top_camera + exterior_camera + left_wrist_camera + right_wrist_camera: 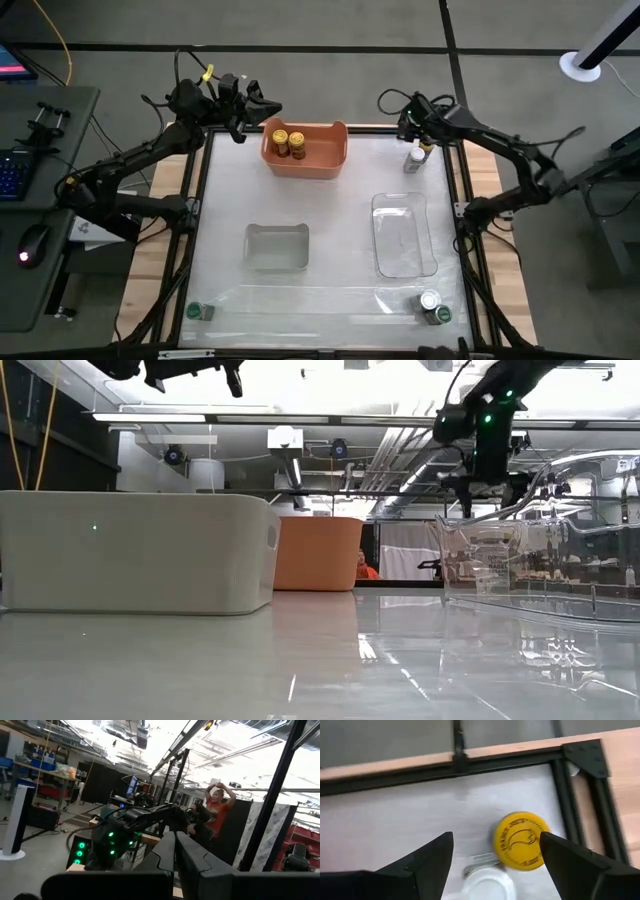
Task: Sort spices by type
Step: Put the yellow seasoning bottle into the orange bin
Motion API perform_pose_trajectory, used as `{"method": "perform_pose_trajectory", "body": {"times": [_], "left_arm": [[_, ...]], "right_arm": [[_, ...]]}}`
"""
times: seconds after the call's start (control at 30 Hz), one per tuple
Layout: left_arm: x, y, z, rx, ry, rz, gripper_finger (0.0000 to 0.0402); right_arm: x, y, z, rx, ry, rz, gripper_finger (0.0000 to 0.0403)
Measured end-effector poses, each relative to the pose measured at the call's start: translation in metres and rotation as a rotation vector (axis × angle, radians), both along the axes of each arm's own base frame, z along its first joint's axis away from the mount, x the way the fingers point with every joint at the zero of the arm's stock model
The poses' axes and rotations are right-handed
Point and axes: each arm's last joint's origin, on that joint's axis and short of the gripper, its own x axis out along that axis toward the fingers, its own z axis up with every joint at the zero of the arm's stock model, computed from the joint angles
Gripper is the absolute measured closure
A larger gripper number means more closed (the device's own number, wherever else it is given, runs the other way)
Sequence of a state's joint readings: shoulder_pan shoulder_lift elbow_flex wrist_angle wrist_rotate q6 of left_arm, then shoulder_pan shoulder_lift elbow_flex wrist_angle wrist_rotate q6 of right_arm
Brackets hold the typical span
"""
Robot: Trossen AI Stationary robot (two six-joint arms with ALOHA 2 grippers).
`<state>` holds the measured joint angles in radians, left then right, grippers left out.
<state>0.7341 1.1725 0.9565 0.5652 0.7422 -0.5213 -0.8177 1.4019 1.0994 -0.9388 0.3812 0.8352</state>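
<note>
Seen from above, a white desk (330, 300) framed by dark rails holds an orange tub (305, 150) at the far middle, already containing two yellow-lidded jars (288, 142) standing side by side, which suggests this tub is the place for the yellow kind; nearer the front sit a small grey tub (277, 247) and a longer clear tub (403, 234), both seemingly without jars, probably meant for the other two kinds; the right gripper (496, 851) hangs over the far right corner of the desk with its fingers spread wide and gripping nothing, poised above a third yellow-lidded jar (521, 840) that stands just beside a white-lidded jar (486, 885); the wide spread looks chosen so the fingers can come down around the yellow lid without knocking its close neighbour; the left gripper (262, 106) waits raised near the far left corner beside the orange tub, its fingers pressed together and empty; one green-lidded jar (195, 312) stands alone at the near left corner, and another green-lidded jar (442, 315) stands touching a second white-lidded jar (429, 300) at the near right corner, all unsorted; a person in an orange top (218, 815) stands in the room well beyond the desk.
</note>
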Motion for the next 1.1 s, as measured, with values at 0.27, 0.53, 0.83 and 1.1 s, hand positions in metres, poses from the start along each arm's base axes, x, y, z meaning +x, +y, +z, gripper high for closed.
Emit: {"method": "perform_pose_trajectory", "body": {"times": [0.27, 0.53, 0.83, 1.1], "left_arm": [[0.0, 0.0, 0.0, -0.012, 0.0, 0.0, 0.0401], [0.0, 0.0, 0.0, -0.019, -0.002, 0.004, 0.0401], [0.0, 0.001, 0.0, -0.028, -0.003, 0.009, 0.0401], [0.0, 0.001, 0.0, -0.034, -0.008, 0.027, 0.0401]], "right_arm": [[-0.005, -0.015, -0.01, 0.0, 0.131, -0.066, 0.011], [-0.02, -0.028, -0.015, 0.063, 0.116, -0.105, 0.011], [-0.024, -0.034, -0.021, 0.122, 0.107, -0.059, 0.011], [-0.029, -0.02, 0.004, 0.015, 0.091, -0.034, 0.0123]]}}
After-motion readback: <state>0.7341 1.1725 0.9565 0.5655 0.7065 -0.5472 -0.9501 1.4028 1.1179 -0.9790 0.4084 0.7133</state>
